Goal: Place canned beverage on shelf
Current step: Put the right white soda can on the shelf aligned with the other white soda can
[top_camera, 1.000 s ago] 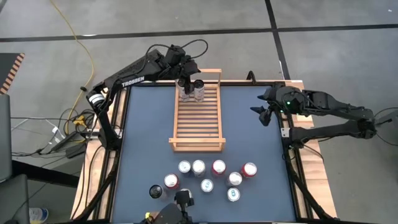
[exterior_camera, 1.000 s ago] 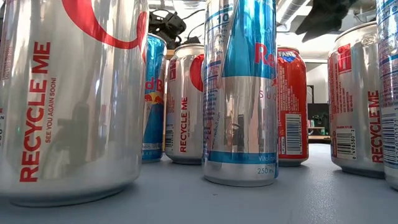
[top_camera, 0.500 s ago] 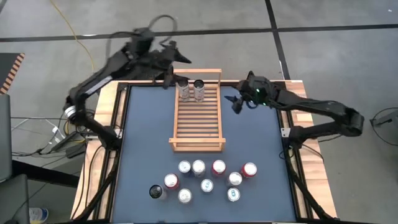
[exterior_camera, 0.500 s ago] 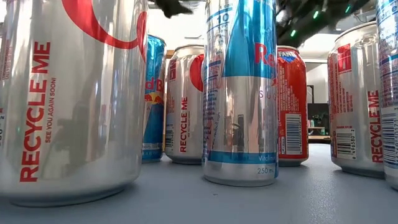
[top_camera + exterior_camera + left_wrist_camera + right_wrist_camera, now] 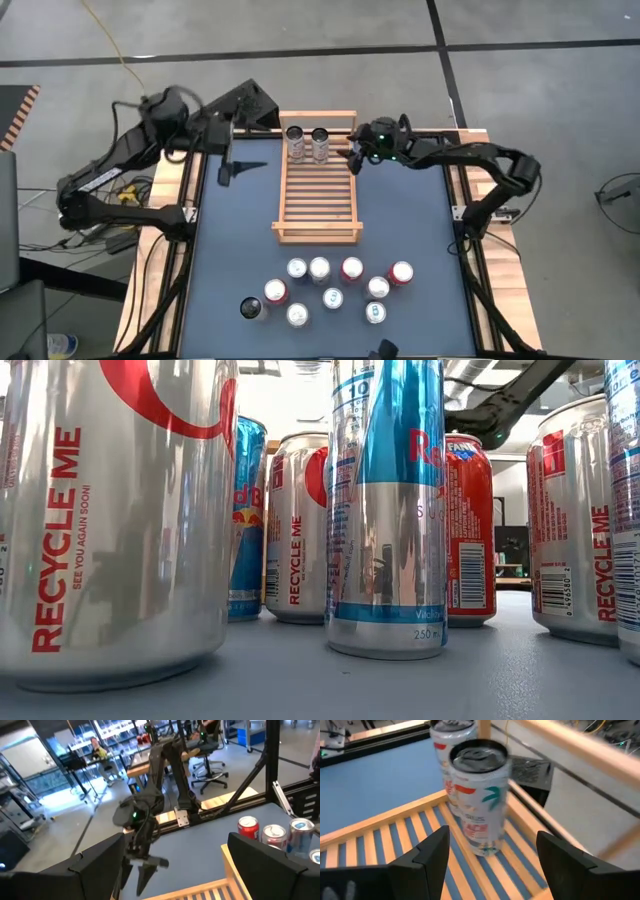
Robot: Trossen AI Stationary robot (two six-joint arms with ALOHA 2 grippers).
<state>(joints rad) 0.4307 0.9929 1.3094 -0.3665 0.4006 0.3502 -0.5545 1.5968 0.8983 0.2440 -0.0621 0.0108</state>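
The light-wood slatted shelf (image 5: 317, 185) lies in the middle of the blue table. Two cans (image 5: 295, 143) (image 5: 319, 142) stand upright on the slats at its far end. In the right wrist view the nearer white can (image 5: 480, 795) stands ahead of my fingers, with the second can (image 5: 451, 732) behind it. My right gripper (image 5: 354, 160) (image 5: 490, 870) hangs open over the shelf's far right edge, short of that can. My left gripper (image 5: 238, 170) (image 5: 175, 880) is open and empty, raised over the table left of the shelf.
Several more cans (image 5: 335, 285) stand in a cluster near the table's front edge, filling the low view (image 5: 385, 510). The shelf's raised rails (image 5: 318, 117) (image 5: 317, 233) close its two short ends. Bare table lies on either side of the shelf.
My left gripper has drawn back from the two cans at the shelf's far end, rising and going toward the table's left edge; both cans stay standing. My right gripper has swung in from the table's right edge and come down toward the shelf's far right side.
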